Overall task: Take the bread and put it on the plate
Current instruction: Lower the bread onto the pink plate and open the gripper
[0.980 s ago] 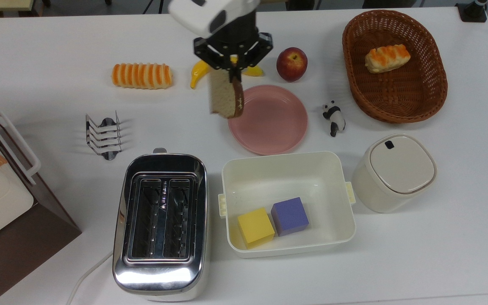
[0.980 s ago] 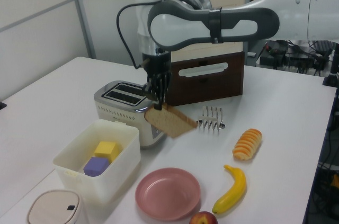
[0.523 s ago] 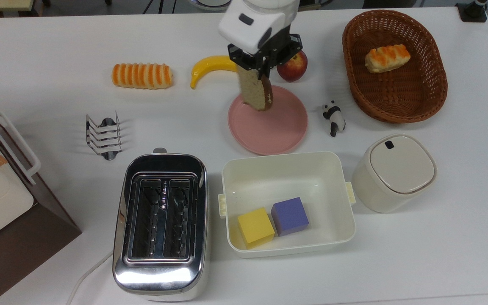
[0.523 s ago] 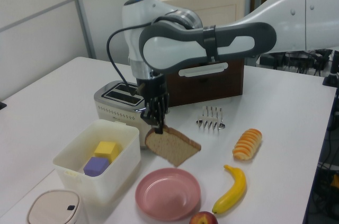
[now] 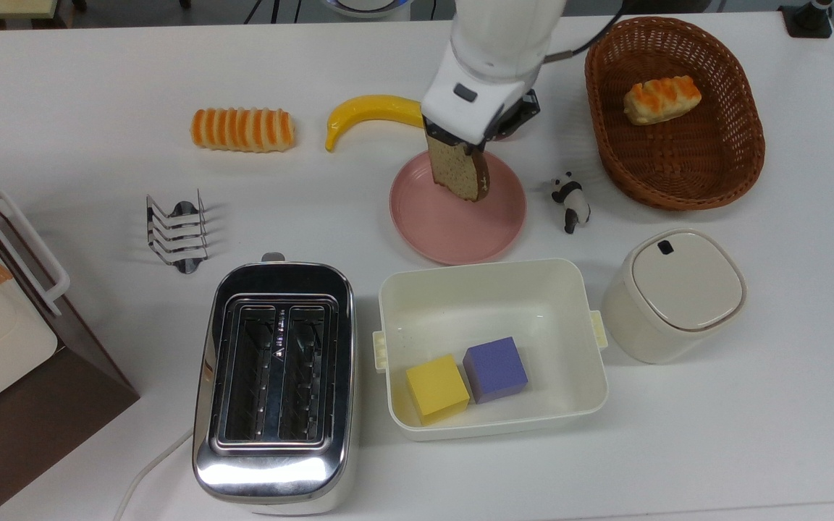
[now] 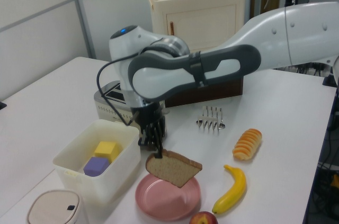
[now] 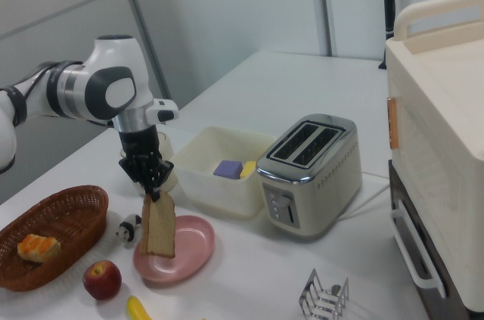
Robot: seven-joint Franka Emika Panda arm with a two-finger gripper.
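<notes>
Bread over plate
I see my gripper pinching the bread, hanging above the pink plate

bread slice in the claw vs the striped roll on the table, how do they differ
The bread slice is flat, brown and speckled with a dark crust; the striped roll is a ridged log banded orange and cream. The slice hangs from the claw over the pink plate; the roll lies on the table, at the top view's left of the banana. Both are bakery items.
</notes>
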